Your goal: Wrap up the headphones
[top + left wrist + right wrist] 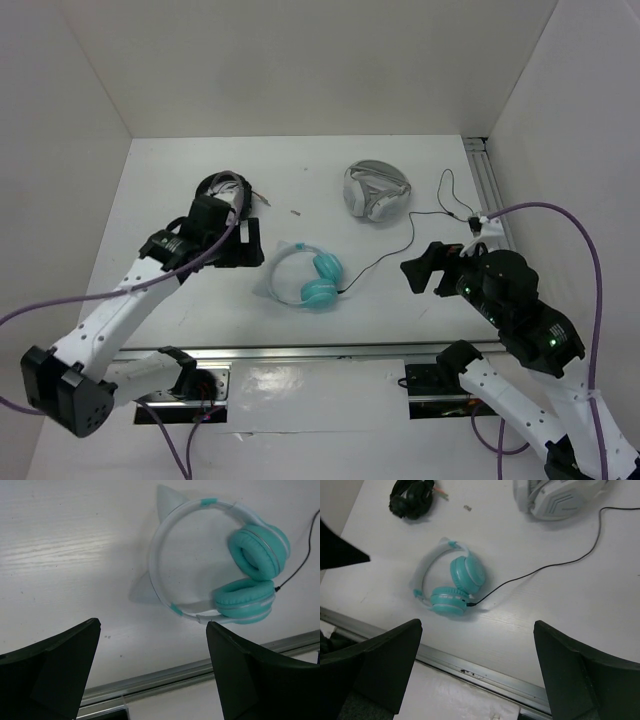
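- The headphones (305, 278) lie flat on the table (170, 190), near its middle, between the 2 arms.
- Their long axis runs left to right: the 2 teal cups sit together at the right end, and the white headband loops out to the left.
- The black cable (540, 569) leaves the nearer cup and trails right and away.
- The left gripper (152, 624) hangs just left of the headband, jaws wide and holding nothing.
- The right gripper (477, 624) is well to the right, jaws also wide and holding nothing.

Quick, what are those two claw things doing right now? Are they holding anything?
Left gripper: jaws open, holding nothing.
Right gripper: jaws open, holding nothing.
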### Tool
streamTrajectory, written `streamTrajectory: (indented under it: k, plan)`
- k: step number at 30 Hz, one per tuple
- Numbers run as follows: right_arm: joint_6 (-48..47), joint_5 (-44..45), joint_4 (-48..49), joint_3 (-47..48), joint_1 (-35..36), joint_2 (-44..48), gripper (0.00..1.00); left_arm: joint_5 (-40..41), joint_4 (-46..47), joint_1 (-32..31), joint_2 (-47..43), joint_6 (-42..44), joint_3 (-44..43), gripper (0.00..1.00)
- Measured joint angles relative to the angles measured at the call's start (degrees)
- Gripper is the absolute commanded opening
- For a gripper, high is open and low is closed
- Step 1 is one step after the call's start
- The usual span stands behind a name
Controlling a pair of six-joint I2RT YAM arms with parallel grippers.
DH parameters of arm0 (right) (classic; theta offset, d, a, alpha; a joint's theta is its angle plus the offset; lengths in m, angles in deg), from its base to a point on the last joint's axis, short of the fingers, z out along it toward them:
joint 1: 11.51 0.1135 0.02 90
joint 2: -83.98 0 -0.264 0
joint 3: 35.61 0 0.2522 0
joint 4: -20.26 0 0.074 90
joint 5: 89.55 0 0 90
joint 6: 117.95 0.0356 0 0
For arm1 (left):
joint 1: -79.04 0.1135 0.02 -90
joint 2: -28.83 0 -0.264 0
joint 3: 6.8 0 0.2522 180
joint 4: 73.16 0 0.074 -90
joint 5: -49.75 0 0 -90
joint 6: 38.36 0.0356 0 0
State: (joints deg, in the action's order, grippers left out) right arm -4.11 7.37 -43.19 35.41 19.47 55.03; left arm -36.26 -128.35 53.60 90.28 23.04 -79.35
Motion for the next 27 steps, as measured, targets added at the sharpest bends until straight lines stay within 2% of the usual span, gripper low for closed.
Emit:
streamTrajectory:
  k: [8, 15, 27]
  plan:
    - [1.2, -9.3, 7.0, -5.3, 0.0, -4.3, 1.00, -1.7, 12.1, 1.7, 11.9, -3.6, 5.0, 1.00]
    - [2.1, -11.6, 9.2, -6.3, 0.0, -2.5, 1.00, -1.9, 22.5, 1.5, 26.2, -4.4, 8.9, 1.00]
    - [3.0, -13.2, 10.0, -8.9, 0.0, -1.1, 1.00, 2.8, 30.6, 0.4, 31.0, -4.6, 9.0, 0.99]
